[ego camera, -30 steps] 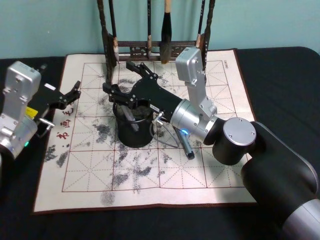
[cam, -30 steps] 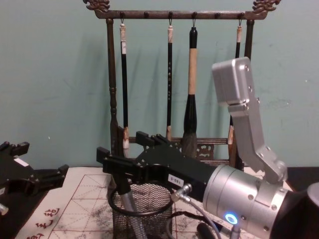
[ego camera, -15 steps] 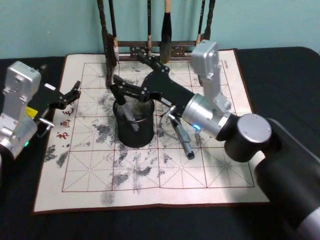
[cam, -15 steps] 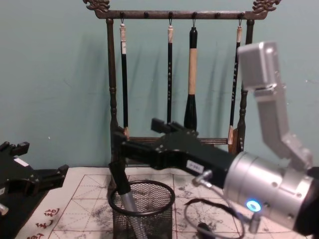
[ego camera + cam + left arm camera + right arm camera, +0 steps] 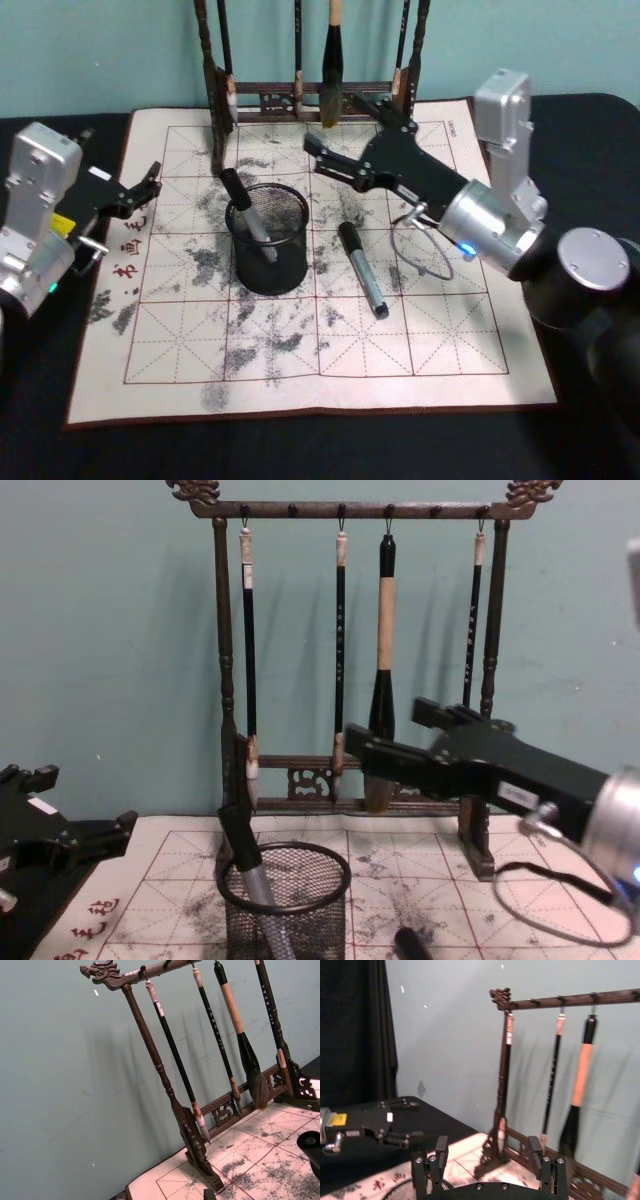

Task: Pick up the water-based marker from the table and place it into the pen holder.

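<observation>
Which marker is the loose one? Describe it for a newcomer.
Find the grid-lined mat, then the black mesh pen holder near its middle. Just right of it a dark marker lies flat on the mat; the other marker stands leaning inside the holder.

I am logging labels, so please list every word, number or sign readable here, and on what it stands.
"书画毛", seemingly: red characters, left edge of the calligraphy mat.
Red marks, mat's far right corner: too small.
Yellow label, left arm: unreadable.
White label, right gripper: blurred.
Inscriptions on hanging brushes: too small.
</observation>
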